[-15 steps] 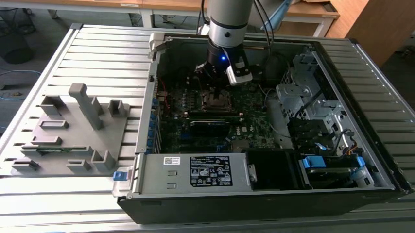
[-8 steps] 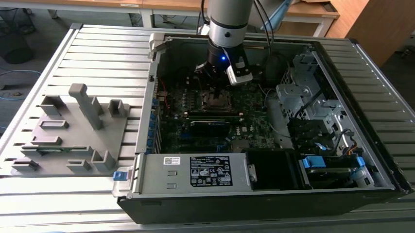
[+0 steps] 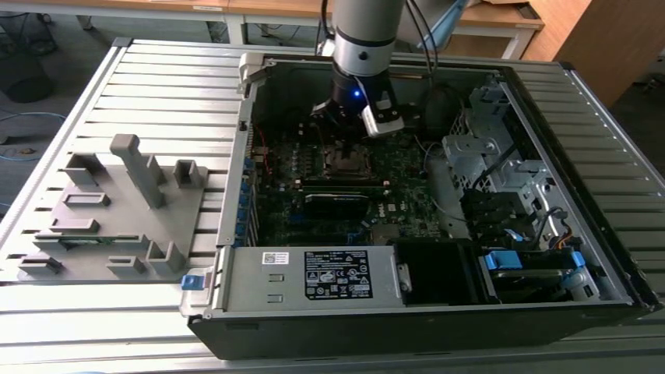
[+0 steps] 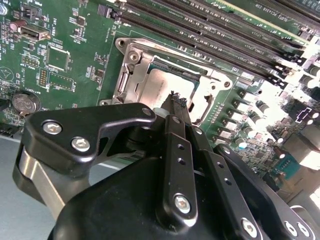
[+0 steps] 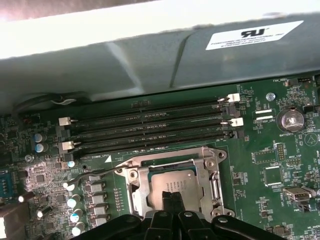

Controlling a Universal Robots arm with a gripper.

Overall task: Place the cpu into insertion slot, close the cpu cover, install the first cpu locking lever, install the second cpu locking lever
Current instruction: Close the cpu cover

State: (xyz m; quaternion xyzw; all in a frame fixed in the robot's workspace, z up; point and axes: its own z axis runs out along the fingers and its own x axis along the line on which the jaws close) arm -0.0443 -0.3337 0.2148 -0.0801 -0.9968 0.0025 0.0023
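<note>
The pincer (image 5: 172, 196) hangs just above the insertion slot (image 5: 215, 181), its tips pressed together on nothing, and the cpu (image 5: 175, 183) lies flat in that slot, straight beneath them.

A robotics lab: robot arm (image 3: 364, 39) above an open computer case (image 3: 311, 319) on a slatted metal table (image 3: 156, 86), grey fixture block (image 3: 114, 226) at nine o'clock, wooden desks (image 3: 270, 9) at twelve.

Dull metal cpu (image 5: 189, 184), matt black pincer (image 5: 172, 196)
</note>
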